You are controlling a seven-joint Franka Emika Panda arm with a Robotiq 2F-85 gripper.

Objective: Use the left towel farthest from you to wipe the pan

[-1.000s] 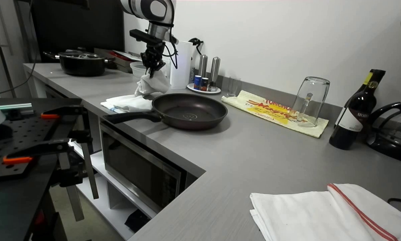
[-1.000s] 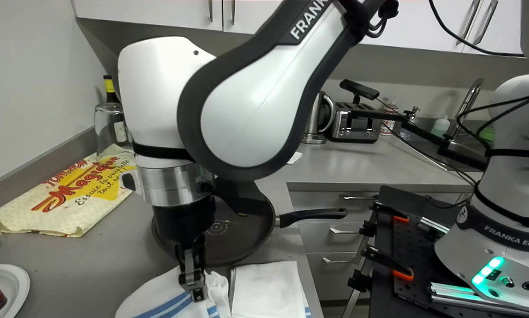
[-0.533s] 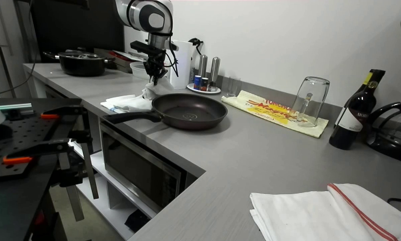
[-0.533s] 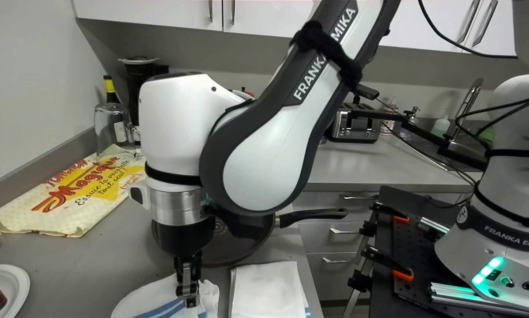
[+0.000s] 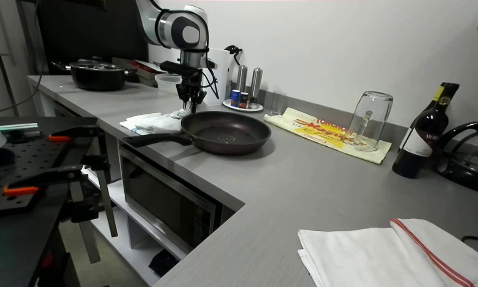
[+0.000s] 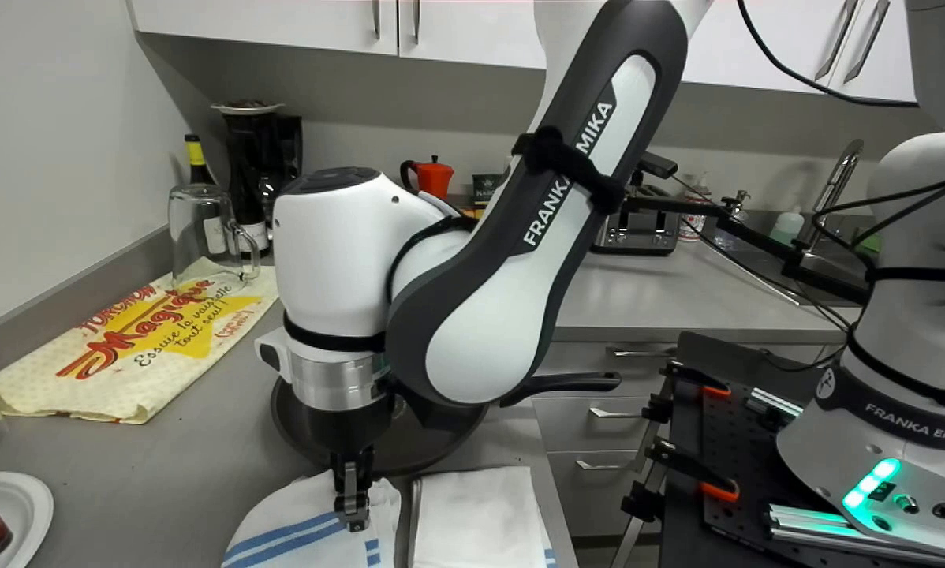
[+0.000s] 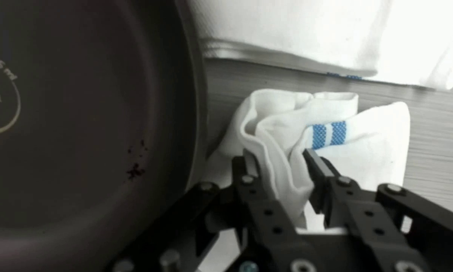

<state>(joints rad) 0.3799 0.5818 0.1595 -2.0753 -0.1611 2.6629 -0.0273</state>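
The dark frying pan (image 5: 227, 137) sits on the grey counter, and its black handle points over the front edge. In the wrist view the pan (image 7: 79, 132) shows dark specks inside. A white towel with blue stripes (image 6: 283, 536) lies bunched beside the pan. In the wrist view its folds (image 7: 283, 113) rise between my fingers. My gripper (image 7: 279, 162) is pointed down with its fingers apart around these folds, with a gap at one finger. It also shows in both exterior views (image 5: 191, 108) (image 6: 354, 517). A second folded white towel (image 6: 480, 517) lies alongside.
A yellow printed towel (image 6: 149, 339) with an upturned glass mug (image 6: 204, 237) lies along the wall. A white plate (image 6: 35, 513) with small cans is near it. A wine bottle (image 5: 424, 131) and a red-striped towel (image 5: 374, 255) are farther along the counter.
My gripper has come down and a little toward the pan. The striped towel, held raised a second ago, has sunk onto the counter, and the fingers now stand apart around it.
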